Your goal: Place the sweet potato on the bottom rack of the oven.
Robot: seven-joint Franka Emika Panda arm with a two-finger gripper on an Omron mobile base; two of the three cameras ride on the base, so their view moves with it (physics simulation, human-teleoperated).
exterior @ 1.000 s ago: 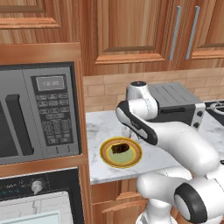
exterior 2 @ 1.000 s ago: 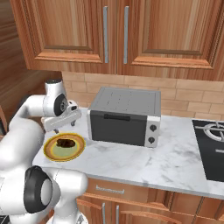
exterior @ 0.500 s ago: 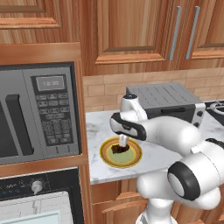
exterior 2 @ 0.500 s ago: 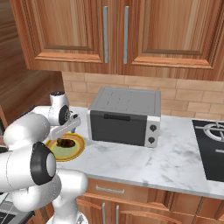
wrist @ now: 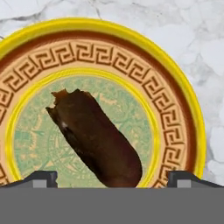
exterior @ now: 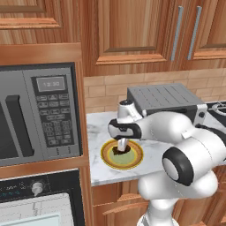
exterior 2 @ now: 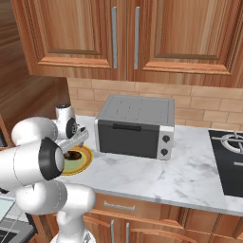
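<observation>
The sweet potato (wrist: 96,135) is a dark brown lump lying in the middle of a yellow-rimmed patterned plate (wrist: 175,78) on the marble counter. My gripper (wrist: 113,178) hangs just above it, pointing straight down and open, one fingertip (wrist: 40,177) on each side of the potato's near end, not touching it. From the left base view the gripper (exterior: 121,147) stands over the sweet potato (exterior: 119,151) on the plate (exterior: 106,155). The oven (exterior: 39,205), black-fronted with a silver knob, sits low at the left, below the counter level.
A grey microwave (exterior: 39,110) with a keypad is built in above the oven. The grey toaster oven (exterior 2: 135,126) stands on the counter right of the plate (exterior 2: 84,161). A black stove top (exterior 2: 230,161) lies at the far right. Wooden cabinets hang overhead.
The arm has folded forward and brought the gripper down from above the plate to just over the sweet potato. Plate and potato have not moved.
</observation>
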